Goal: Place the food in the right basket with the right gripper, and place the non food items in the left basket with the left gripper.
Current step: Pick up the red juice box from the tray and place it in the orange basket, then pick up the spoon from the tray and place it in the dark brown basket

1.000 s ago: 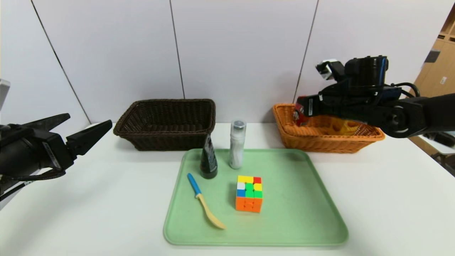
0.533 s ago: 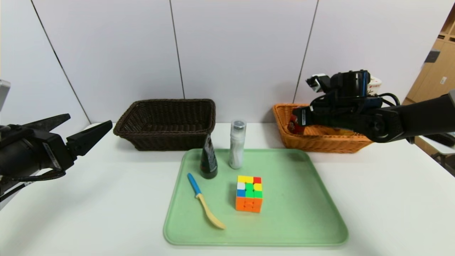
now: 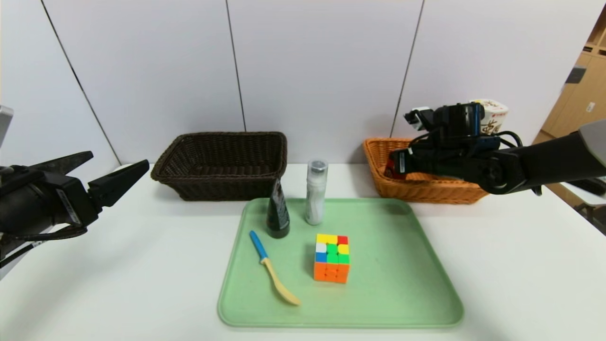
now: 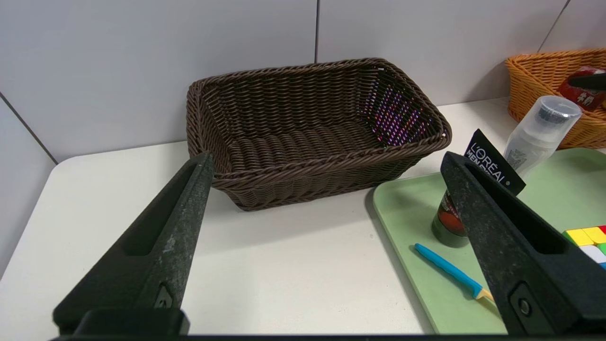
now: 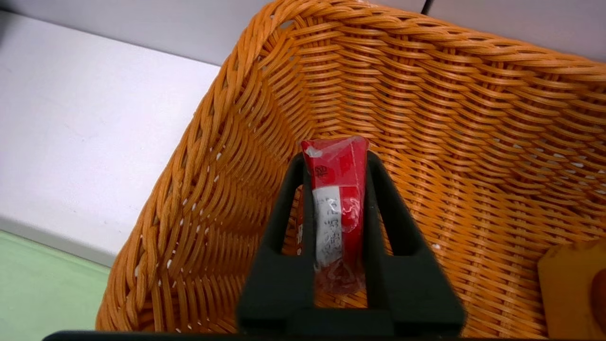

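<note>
Holding the red food packet between its fingers down inside the orange basket, the right gripper is dropping off food and must next let go.

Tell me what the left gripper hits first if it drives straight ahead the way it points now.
Most likely the back wall, above the left basket: in its wrist view the open left gripper frames that dark brown basket, but it points nearly level, high enough to pass over it. Depth is uncertain.
</note>
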`<action>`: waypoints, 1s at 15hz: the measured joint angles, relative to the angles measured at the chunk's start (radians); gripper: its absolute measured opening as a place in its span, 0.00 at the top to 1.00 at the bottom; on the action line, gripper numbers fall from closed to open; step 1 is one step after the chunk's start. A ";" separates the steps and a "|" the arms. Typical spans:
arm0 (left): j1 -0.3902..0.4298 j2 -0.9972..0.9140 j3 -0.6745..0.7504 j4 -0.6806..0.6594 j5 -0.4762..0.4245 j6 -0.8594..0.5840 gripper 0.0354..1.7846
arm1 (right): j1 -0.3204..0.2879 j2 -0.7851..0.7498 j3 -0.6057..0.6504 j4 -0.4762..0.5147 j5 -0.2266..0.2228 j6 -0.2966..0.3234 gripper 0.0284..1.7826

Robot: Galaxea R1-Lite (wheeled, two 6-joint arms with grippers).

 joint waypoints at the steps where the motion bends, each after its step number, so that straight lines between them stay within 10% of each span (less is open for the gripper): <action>1: 0.000 0.000 0.000 0.000 0.000 -0.001 0.06 | 0.000 0.000 0.000 -0.006 0.000 0.000 0.70; 7: -0.001 0.000 0.000 0.000 -0.002 0.000 0.06 | 0.001 -0.004 0.019 -0.089 -0.001 0.017 0.34; 15: -0.001 -0.003 0.003 0.000 -0.003 0.001 0.06 | 0.007 -0.164 0.095 -0.091 -0.009 0.014 0.15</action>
